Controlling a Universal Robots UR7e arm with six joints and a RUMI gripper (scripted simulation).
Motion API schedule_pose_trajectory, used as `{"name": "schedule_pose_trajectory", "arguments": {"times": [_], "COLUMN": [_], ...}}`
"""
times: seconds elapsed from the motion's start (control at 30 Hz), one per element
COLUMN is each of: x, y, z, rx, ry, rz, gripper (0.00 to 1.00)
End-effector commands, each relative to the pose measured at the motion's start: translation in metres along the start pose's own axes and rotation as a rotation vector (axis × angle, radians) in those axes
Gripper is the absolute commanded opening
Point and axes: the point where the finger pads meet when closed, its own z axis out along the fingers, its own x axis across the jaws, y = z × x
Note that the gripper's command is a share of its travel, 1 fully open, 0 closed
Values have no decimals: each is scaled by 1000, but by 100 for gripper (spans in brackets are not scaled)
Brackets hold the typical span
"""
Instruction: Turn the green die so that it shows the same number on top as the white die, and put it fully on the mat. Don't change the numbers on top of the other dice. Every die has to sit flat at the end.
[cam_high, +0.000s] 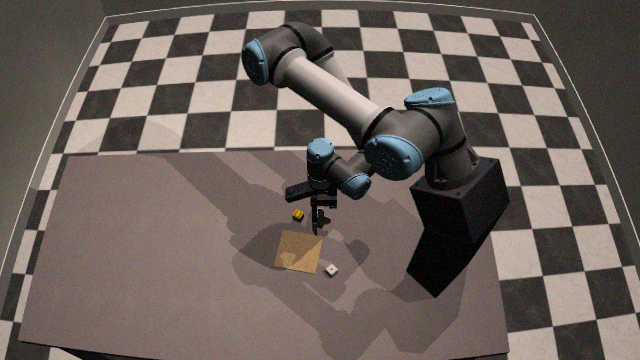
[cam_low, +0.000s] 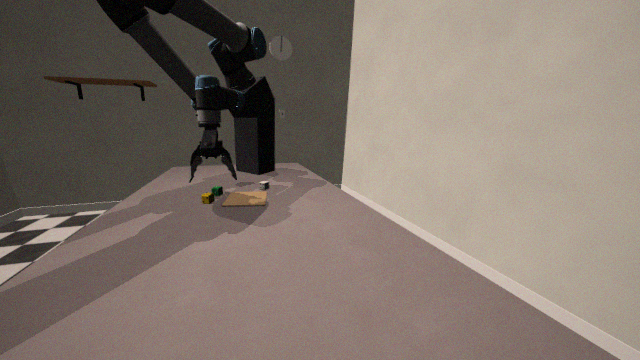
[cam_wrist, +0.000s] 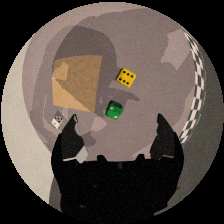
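Fingers wide apart, hold nothing, above green die (cam_wrist: 114, 109); mat (cam_wrist: 77, 82) bears no dice.

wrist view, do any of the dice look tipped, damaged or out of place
Nothing stands out. The green die, yellow die and white die all sit flat on the table, off the mat. The gripper hangs open above them.

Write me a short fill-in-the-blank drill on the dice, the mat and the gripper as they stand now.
1. The gripper hangs above the table with its jaws ____.
2. The green die lies ____ the mat, on the bare table.
3. The die nearest the green one is the ____ die.
4. The number of dice on the mat is ____.

Missing words: open; off; yellow; zero
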Motion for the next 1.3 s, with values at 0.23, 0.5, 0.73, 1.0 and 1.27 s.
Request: {"name": "schedule_pose_trajectory", "arguments": {"times": [0.23,0.5,0.73,1.0,1.27], "x": [-36,-71,-115,-147,-173], "y": [7,14,23,29,35], "z": [0,0,0,0,0], "rx": [1,1,1,1,1], "ry": [0,0,0,0,0], "rz": [0,0,0,0,0], "gripper": [100,100,100,100,100]}}
